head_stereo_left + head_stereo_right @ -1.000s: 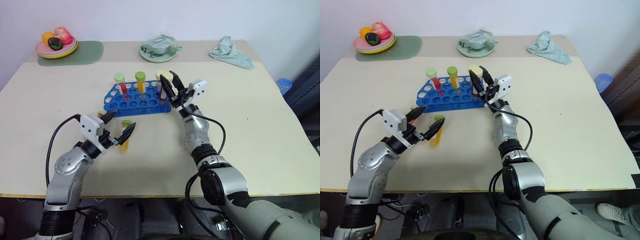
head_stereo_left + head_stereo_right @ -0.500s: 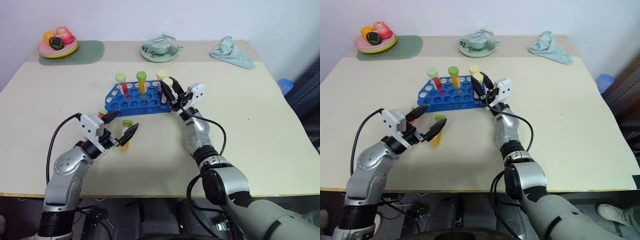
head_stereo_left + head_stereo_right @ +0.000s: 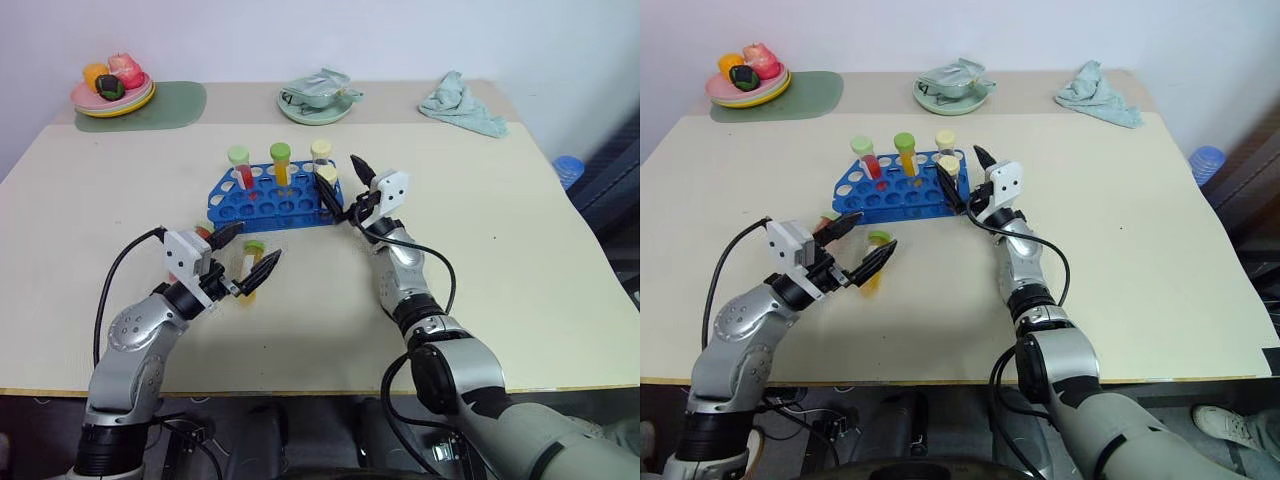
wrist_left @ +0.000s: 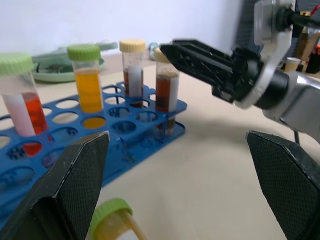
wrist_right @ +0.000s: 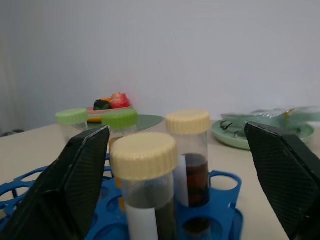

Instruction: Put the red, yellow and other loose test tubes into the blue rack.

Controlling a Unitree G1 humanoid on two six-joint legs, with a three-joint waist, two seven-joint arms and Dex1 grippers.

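- Since the earlier frame, the right gripper [image 3: 968,182] has let go of the brown tube [image 3: 950,172]; its black fingers now stand wide apart at the rack's right end, with the tube's cap still between them.
- That cream-capped tube of dark brown liquid stands upright in a hole at the right end of the blue rack [image 3: 880,203].
- Also upright in the rack: a green-capped red tube [image 3: 866,157], a green-capped yellow-orange tube [image 3: 906,152] and another cream-capped tube [image 3: 945,146], each with a white label.
- One green-capped yellow tube [image 3: 874,266] lies on the table [image 3: 1140,220] near the rack's front.
- Left gripper [image 3: 862,247] hovers spread wide around that tube, holding nothing.
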